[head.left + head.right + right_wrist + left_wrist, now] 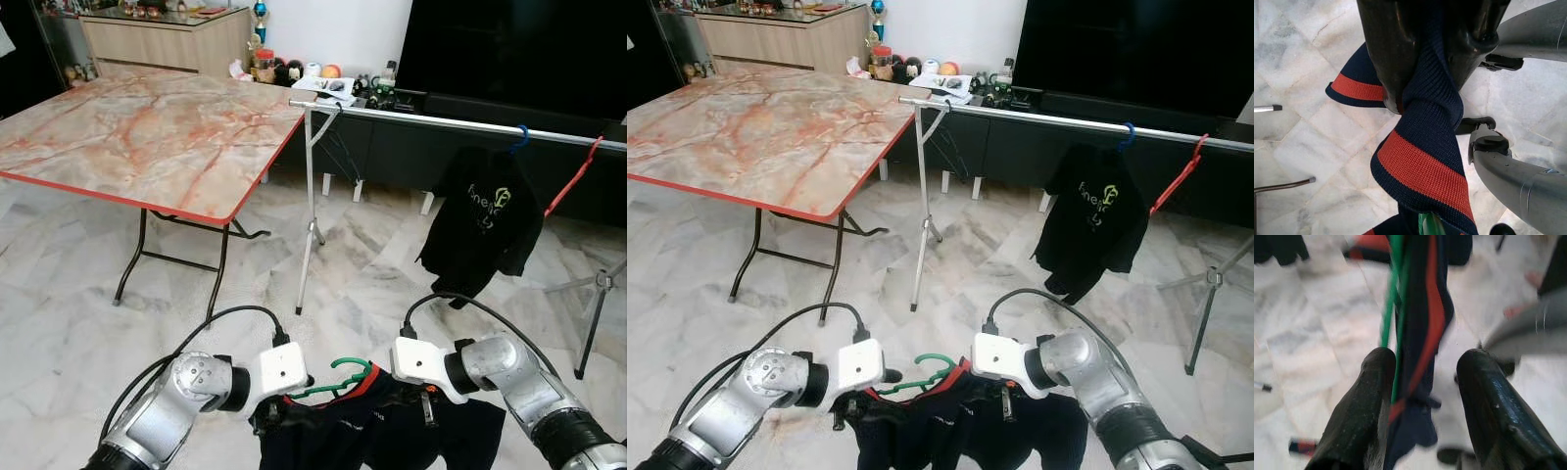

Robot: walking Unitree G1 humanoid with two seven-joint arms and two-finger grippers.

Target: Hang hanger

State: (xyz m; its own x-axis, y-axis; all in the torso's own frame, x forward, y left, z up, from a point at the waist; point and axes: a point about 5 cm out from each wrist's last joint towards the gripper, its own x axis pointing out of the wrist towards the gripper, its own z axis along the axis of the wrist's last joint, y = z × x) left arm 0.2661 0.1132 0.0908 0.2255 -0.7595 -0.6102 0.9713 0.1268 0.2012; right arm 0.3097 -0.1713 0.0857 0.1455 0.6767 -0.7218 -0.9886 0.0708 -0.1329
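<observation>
Navy knit with a red-orange stripe hangs between the two arms, low before the robot: a garment [392, 426] on a green hanger [345, 377] whose hook pokes up between the wrists. The right gripper [1432, 73] has its fingers clamped on a fold of the striped knit. The left gripper [1425, 377] has its fingers apart, one on each side of the hanger's green wire and the cloth — the wire lies just beside one finger [1369, 396]. Below is white marble floor [59, 333]. Farther out stands a folding counter [147, 132] with a marbled pink top and a red edge, on the robot's left. Beyond it a metal clothes rail [460, 122] runs across to the right; a black shirt with green print [485, 220] hangs from it on a blue hanger [519, 137], and a red hanger [576, 174] hangs nearby. At the back — a dark TV [519, 49] and a low cabinet [167, 39].
</observation>
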